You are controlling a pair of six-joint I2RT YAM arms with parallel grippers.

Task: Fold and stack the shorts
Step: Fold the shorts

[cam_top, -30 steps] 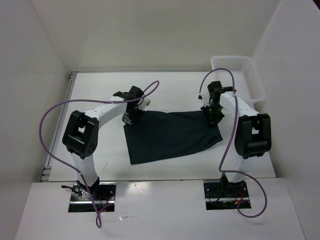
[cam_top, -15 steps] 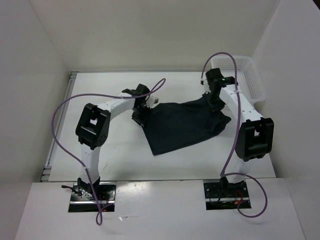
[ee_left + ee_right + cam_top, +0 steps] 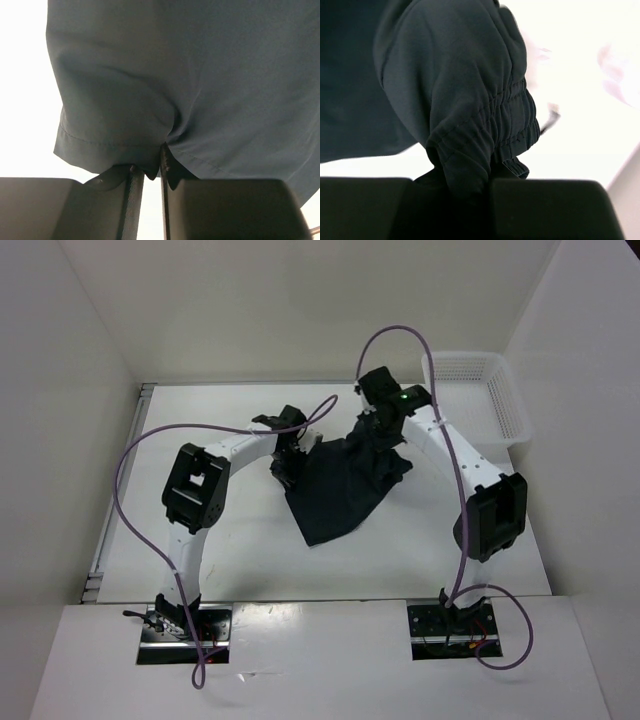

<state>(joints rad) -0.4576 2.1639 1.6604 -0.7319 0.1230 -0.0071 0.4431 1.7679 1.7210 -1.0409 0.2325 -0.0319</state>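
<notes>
The black shorts (image 3: 340,485) hang bunched between both arms above the middle of the white table (image 3: 200,540). My left gripper (image 3: 286,462) is still slightly open around a hemmed leg corner of the shorts (image 3: 150,100); the hem is between the fingers (image 3: 131,200). My right gripper (image 3: 378,427) is shut on the gathered waistband end of the shorts (image 3: 485,120), held close to the left gripper. The lower corner of the cloth trails down to the table near the front. No pale mark shows.
A white mesh basket (image 3: 482,390) stands at the back right corner of the table. White walls close in the table at the back and on both sides. Purple cables loop above both arms.
My right gripper has swung left and back with the waistband, bringing it near the left gripper. The shorts went from lying spread flat to a narrow, bunched hanging fold. The left gripper moved slightly right.
</notes>
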